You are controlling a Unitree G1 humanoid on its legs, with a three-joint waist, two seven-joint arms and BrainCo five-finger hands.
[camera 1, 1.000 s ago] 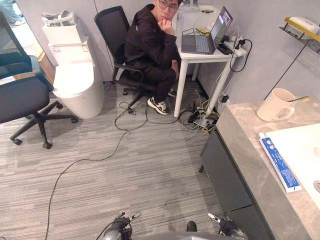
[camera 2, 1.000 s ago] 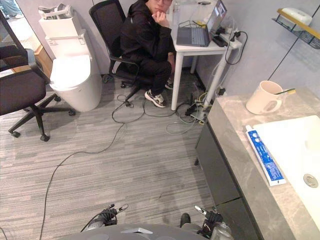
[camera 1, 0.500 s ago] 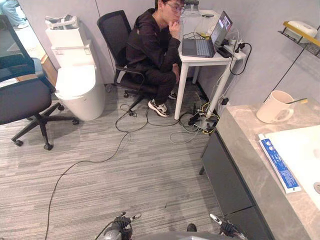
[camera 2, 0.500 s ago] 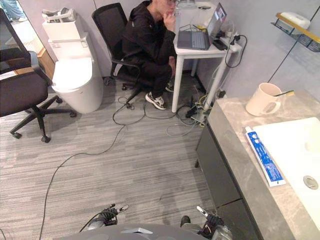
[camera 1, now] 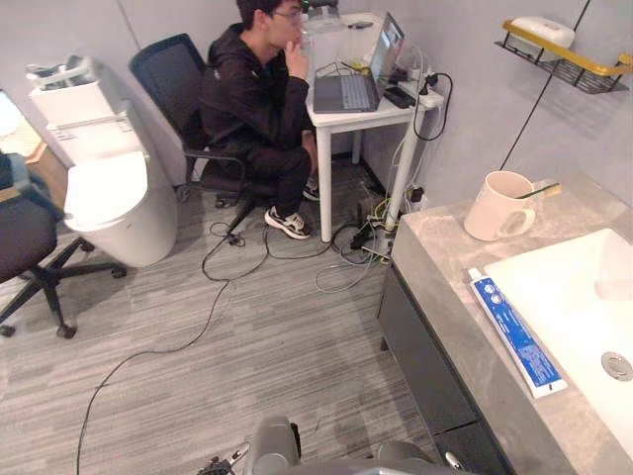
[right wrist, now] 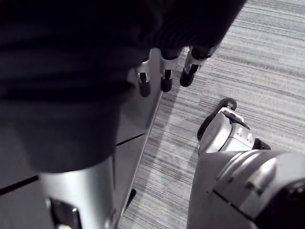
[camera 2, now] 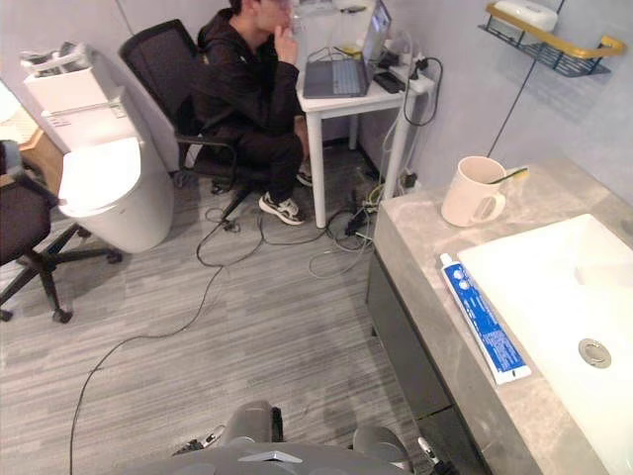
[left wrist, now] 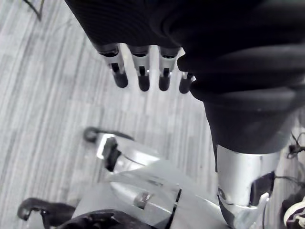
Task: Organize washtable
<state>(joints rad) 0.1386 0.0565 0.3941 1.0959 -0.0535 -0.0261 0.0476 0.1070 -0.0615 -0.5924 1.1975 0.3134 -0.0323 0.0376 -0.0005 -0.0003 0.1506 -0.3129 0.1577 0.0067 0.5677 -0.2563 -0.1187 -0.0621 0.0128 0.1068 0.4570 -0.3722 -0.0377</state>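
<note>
The washtable is a grey marble counter [camera 1: 445, 267] at the right with a white sink [camera 1: 574, 297] set in it. A blue and white toothpaste tube [camera 1: 514, 332] lies along the sink's left rim. A cream mug [camera 1: 495, 206] with a toothbrush [camera 1: 537, 190] in it stands at the counter's far end. My left hand [left wrist: 141, 76] hangs over the floor, fingers straight and holding nothing. My right hand [right wrist: 164, 76] hangs beside the dark cabinet front, also open and holding nothing. Both hands are low and well short of the counter.
A wire wall shelf [camera 1: 564, 59] with a white soap dish [camera 1: 539, 30] hangs above the counter. A person [camera 1: 252, 99] sits at a white desk [camera 1: 366, 109] with a laptop [camera 1: 356, 84]. A toilet [camera 1: 104, 193], an office chair [camera 1: 25, 237] and floor cables [camera 1: 346, 267] lie to the left.
The camera has swung towards the washtable, so more of the counter and sink shows. Both hands have dropped lower at the bottom edge. Nothing on the counter has moved.
</note>
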